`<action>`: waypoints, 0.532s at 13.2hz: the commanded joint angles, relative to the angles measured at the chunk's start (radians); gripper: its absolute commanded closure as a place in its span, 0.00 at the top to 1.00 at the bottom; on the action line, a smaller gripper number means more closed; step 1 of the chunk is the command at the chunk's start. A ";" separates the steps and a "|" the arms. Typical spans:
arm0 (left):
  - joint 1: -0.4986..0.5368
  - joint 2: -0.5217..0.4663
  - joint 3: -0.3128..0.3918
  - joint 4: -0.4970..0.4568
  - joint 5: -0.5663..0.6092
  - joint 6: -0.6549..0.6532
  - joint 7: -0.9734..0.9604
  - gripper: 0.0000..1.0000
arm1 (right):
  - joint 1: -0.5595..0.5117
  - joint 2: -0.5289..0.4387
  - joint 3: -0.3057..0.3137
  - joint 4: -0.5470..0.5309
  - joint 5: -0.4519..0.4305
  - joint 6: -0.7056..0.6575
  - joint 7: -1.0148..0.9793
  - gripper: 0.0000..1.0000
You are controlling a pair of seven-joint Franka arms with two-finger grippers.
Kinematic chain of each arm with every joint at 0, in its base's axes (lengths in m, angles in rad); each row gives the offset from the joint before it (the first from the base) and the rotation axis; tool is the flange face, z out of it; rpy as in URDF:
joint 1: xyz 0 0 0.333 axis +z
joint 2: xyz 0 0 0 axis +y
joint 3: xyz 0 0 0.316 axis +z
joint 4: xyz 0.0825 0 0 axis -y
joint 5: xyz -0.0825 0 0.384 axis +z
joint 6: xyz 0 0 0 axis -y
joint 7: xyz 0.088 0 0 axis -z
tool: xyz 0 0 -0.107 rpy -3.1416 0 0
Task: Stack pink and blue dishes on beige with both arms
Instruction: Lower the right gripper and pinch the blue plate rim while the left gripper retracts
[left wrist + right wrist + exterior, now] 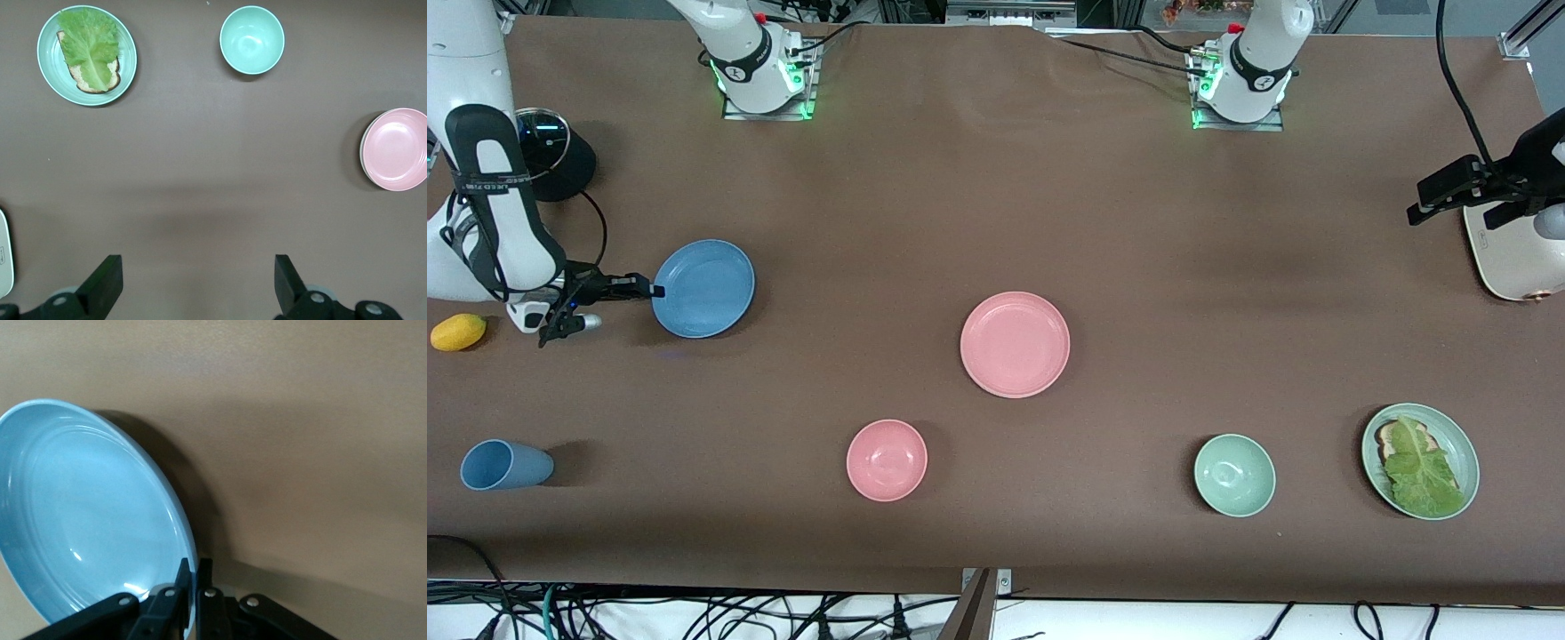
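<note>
Brown table (996, 196), right pincer (651, 290) gripping blue plate (704, 289) rim

Blue plate (703, 288), pink plate (1015, 344)

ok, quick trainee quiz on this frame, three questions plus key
1. Multiple choice: the right gripper is shut on the rim of which item? A) pink bowl B) blue plate C) blue cup
2. True or false: the left gripper is shut on the pink plate.
3. Fill in: the lettuce lies on a pale ___ plate.

Key: 1 B. 2 False: it is open, holding nothing. 3 green.
</note>
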 commanded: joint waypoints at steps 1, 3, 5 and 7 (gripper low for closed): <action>-0.004 -0.001 -0.022 0.017 0.033 -0.047 0.024 1.00 | 0.015 0.009 0.001 0.086 -0.005 -0.090 -0.005 0.00; -0.004 -0.002 -0.028 0.017 0.034 -0.064 0.022 1.00 | 0.043 0.009 0.001 0.161 -0.011 -0.170 0.001 0.00; -0.002 -0.004 -0.025 0.017 0.034 -0.074 0.028 1.00 | 0.084 0.007 0.001 0.257 -0.033 -0.255 0.113 0.00; 0.002 -0.004 -0.017 0.017 0.030 -0.084 0.035 1.00 | 0.158 0.006 0.001 0.350 -0.039 -0.335 0.292 0.00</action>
